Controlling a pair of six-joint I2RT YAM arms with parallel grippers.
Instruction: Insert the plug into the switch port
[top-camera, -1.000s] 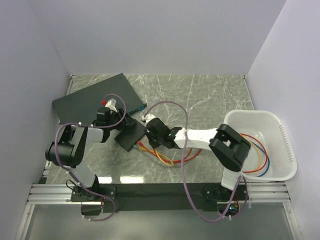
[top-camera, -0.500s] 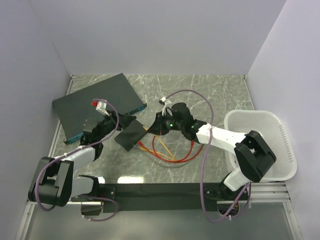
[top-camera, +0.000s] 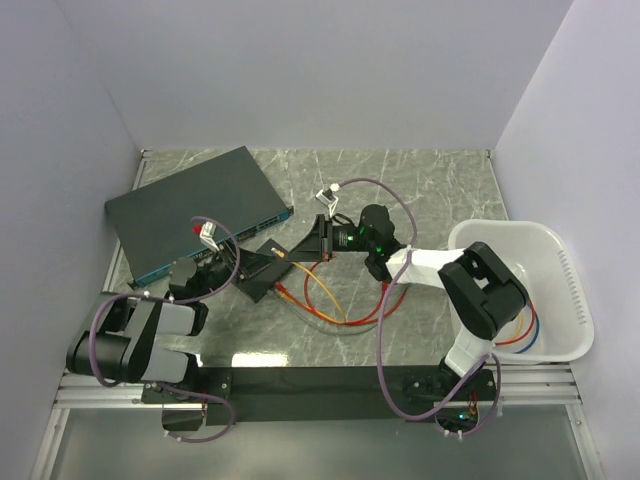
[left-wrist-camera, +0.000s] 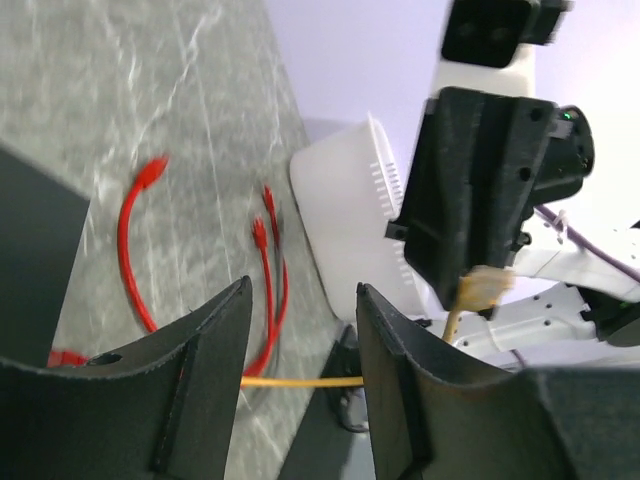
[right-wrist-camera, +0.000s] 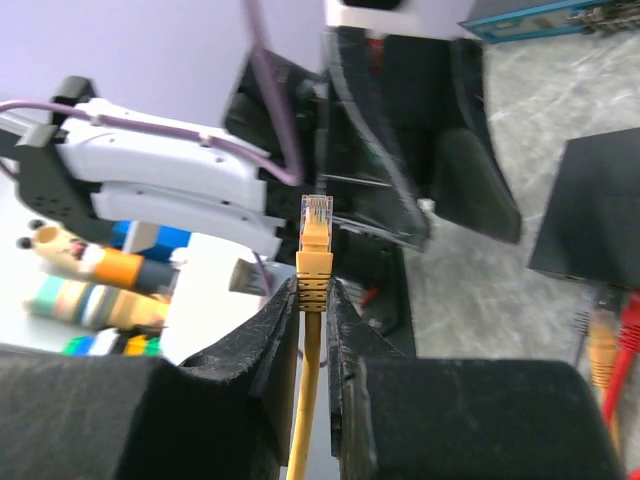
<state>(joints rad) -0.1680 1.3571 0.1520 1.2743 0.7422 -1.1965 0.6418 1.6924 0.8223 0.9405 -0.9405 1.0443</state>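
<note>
The small flat black switch box (top-camera: 258, 276) lies left of centre on the table. It also shows at the right edge of the right wrist view (right-wrist-camera: 590, 205). My right gripper (top-camera: 303, 245) (right-wrist-camera: 314, 287) is shut on the boot of a yellow plug (right-wrist-camera: 316, 248). The plug's clear tip sticks out past the fingers and hangs over the box's far right corner (top-camera: 281, 256). My left gripper (top-camera: 233, 268) (left-wrist-camera: 302, 300) is open and empty over the box. It faces my right gripper, and the yellow plug (left-wrist-camera: 484, 290) shows in the left wrist view.
The large dark slab (top-camera: 190, 208) with a blue front strip lies at the back left. Red cables (top-camera: 372, 308) and yellow cables (top-camera: 325, 300) loop on the table by the box. A white basin (top-camera: 560, 262) holding more cables stands at the right.
My right arm has risen and still holds the yellow plug over the box. My left arm has risen, with its gripper now over the box.
</note>
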